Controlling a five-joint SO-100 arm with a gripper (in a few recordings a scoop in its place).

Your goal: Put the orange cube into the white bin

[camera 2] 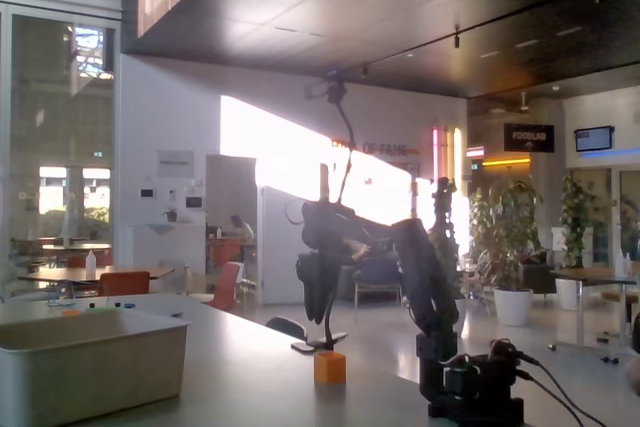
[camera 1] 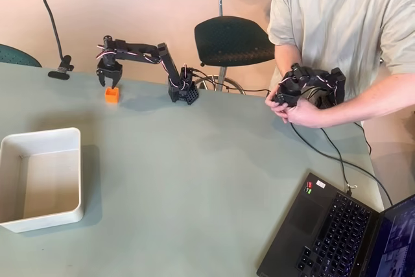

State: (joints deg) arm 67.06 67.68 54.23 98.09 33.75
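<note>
Orange cube [camera 1: 112,94] resting on the table [camera 1: 194,180] directly beneath the gripper [camera 1: 109,81], just below the fingertips and apart from them in the fixed view, so likely lined up for a straight-down grasp. Gripper empty; jaws pointing down, partly open. White bin [camera 1: 41,180] well away from the gripper, nearer the overhead camera, open side up, ready to receive. Arm stretched out level from its base [camera 1: 185,92], wrist bent downward over the cube.

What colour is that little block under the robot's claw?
Bright orange. The orange cube shows best in the overhead view.
</note>
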